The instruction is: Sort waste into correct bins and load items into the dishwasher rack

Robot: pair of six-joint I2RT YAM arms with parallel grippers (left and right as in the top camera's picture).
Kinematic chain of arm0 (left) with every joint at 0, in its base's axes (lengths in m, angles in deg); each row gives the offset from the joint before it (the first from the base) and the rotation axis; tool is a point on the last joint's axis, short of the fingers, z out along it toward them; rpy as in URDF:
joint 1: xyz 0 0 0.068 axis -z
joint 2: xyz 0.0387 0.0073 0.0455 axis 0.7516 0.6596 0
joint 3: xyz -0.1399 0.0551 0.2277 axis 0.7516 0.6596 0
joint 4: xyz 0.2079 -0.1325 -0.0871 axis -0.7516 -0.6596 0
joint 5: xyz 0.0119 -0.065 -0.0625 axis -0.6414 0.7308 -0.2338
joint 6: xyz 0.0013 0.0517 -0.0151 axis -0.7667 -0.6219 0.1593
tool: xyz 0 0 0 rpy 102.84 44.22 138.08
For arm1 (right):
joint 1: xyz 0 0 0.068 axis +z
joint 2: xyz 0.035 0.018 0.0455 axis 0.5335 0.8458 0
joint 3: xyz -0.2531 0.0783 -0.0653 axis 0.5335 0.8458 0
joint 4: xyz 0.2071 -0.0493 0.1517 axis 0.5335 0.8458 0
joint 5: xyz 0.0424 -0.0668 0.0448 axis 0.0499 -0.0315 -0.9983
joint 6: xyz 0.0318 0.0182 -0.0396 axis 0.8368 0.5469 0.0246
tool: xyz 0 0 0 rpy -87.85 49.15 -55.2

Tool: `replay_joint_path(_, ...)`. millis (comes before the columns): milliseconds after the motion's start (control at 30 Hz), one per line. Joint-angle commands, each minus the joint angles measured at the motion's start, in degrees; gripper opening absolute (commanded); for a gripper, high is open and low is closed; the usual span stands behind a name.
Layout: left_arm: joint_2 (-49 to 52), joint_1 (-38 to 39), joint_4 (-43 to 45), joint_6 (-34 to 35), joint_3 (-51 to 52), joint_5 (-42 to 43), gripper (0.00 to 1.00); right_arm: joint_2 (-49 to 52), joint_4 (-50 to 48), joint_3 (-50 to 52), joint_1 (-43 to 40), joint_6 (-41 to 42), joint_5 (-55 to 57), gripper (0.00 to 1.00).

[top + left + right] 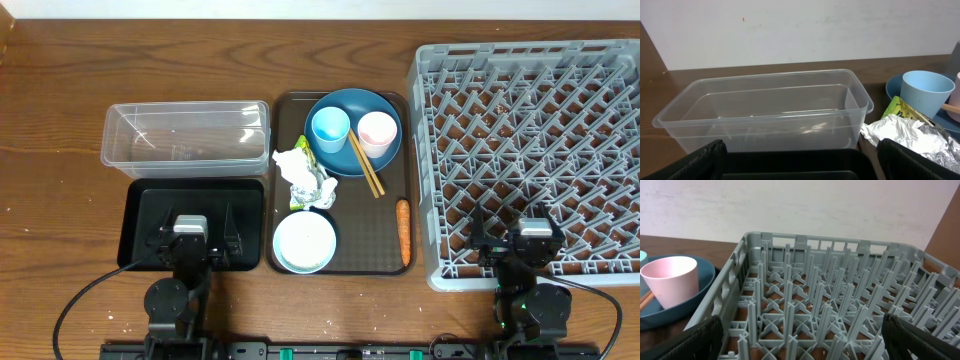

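Nearest me, both arms rest at the table's front edge. The left gripper [197,222] has its jaws spread wide and empty over the shallow black tray [140,200]. The right gripper [512,228] is just as wide and empty above the near edge of the grey dishwasher rack [540,130], which has nothing in it. Between them lies the dark brown serving tray [385,215]. At its front sits a light blue bowl [305,242], white inside, with the orange carrot [403,230] near its right edge. Further back are the crumpled white tissue [296,165] and green-and-yellow wrapper [322,186], touching. Behind them the dark blue dish [335,162] carries the light blue cup [330,128], pink cup [377,133] and wooden chopsticks [366,165]. The clear plastic tub [110,135] stands just beyond the black tray.
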Motion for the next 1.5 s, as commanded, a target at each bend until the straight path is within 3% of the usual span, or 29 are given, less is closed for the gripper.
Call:
replay_joint_path(0, -0.3, -0.1, -0.9, 0.3, 1.6, -0.1, 0.98, -0.3, 0.2, 0.1, -0.3, -0.5, -0.2, 0.99)
replay_joint_path(900, -0.3, -0.1, -0.4, 0.5, 1.6, 0.7, 0.98, -0.3, 0.2, 0.1, -0.3, -0.5, -0.2, 0.99)
replay_joint_path(1000, -0.3, -0.1, -0.5, 2.2, 1.6, 6.0, 0.98, -0.3, 0.2, 0.1, -0.3, -0.5, -0.2, 0.99)
replay_joint_path(1167, 0.4, -0.1, 0.8, 13.2, 1.6, 9.5, 0.98, -0.3, 0.2, 0.1, -0.3, -0.5, -0.2, 0.99)
replay_joint_path(1267, 0.3, -0.1, 2.1, 15.2, 1.0, 16.9, 0.98, -0.3, 0.2, 0.1, -0.3, -0.5, -0.2, 0.99)
replay_joint_path(1367, 0.4, -0.1, -0.9, 16.6, -1.4, 25.5, 0.98, -0.3, 0.2, 0.1, -0.4, -0.5, -0.2, 0.99)
replay_joint_path(1467, 0.6, -0.1, -6.7, 20.4, -5.1, 26.6, 0.98, -0.3, 0.2, 0.1, -0.3, -0.5, -0.2, 0.99)
